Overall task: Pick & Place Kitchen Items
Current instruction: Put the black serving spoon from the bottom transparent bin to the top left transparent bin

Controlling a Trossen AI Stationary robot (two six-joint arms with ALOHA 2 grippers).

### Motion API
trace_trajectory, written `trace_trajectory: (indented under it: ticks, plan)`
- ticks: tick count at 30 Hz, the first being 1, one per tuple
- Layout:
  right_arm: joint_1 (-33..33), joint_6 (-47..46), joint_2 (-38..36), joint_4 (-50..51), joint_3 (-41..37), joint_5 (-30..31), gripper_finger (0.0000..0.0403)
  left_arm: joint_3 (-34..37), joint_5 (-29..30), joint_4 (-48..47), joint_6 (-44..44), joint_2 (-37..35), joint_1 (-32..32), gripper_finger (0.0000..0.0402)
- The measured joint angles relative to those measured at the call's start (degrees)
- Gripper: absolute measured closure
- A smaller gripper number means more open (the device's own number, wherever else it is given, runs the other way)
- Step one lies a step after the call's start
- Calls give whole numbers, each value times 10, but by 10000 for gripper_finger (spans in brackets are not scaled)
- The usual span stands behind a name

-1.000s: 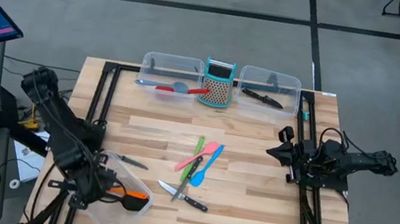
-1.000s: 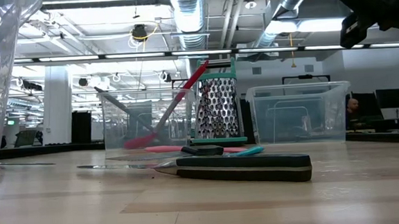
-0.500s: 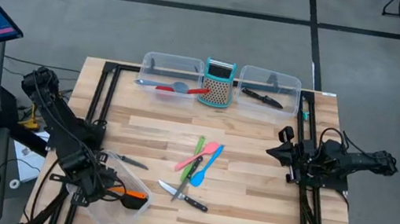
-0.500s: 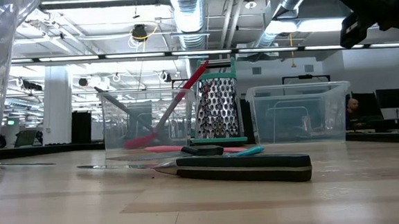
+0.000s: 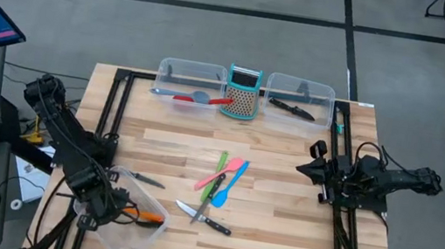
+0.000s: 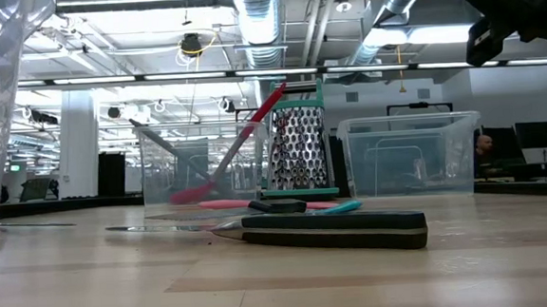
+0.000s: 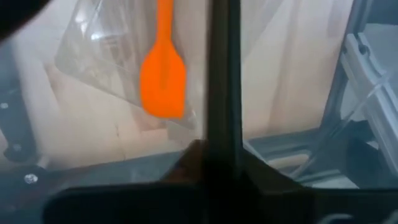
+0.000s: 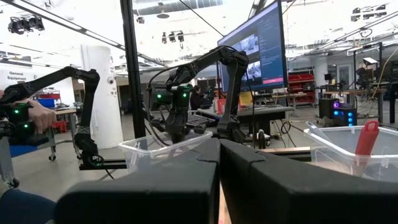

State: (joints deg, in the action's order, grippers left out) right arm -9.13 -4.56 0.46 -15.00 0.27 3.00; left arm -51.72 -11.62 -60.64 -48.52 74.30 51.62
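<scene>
My left gripper [image 5: 117, 206] reaches down into a clear tub [image 5: 130, 239] at the table's near left corner and is shut on a black spoon [image 7: 224, 74]. An orange spatula [image 5: 152, 216] lies in that tub beside it. Green, pink and blue spatulas [image 5: 222, 177] and a black-handled knife [image 5: 206, 220] lie flat at mid-table. Another knife [image 5: 145, 180] lies by the tub. My right gripper [image 5: 316, 162] waits shut above the table's right edge. My left gripper pinches the black spoon's straight handle [image 7: 224, 134] between its two fingers, coming from above and pointing steeply down into the tub. In the left wrist view the handle runs straight out from the fingers. The spoon's far end is out of view.
Two clear tubs [image 5: 190, 75] [image 5: 300, 92] stand at the far edge, one with a red and a grey-blue spoon, the other with a black knife. A teal-framed grater [image 5: 243, 92] stands between them. Bare wood lies at the near right.
My left gripper has sunk a little deeper into the near-left tub and shut on the black spoon's handle. The spoon's black bowl, which lay next to the orange spatula, still shows there in the high view.
</scene>
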Motion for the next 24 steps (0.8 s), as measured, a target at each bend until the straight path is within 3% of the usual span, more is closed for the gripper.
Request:
trace_trajectory:
  ticks: [14, 24]
  plan:
    - [0, 0, 0, 0, 0, 0, 403, 0, -64, 0, -14, -4, 0, 400]
    - [0, 0, 0, 0, 0, 0, 403, 0, -48, -2, -99, -87, 0, 401]
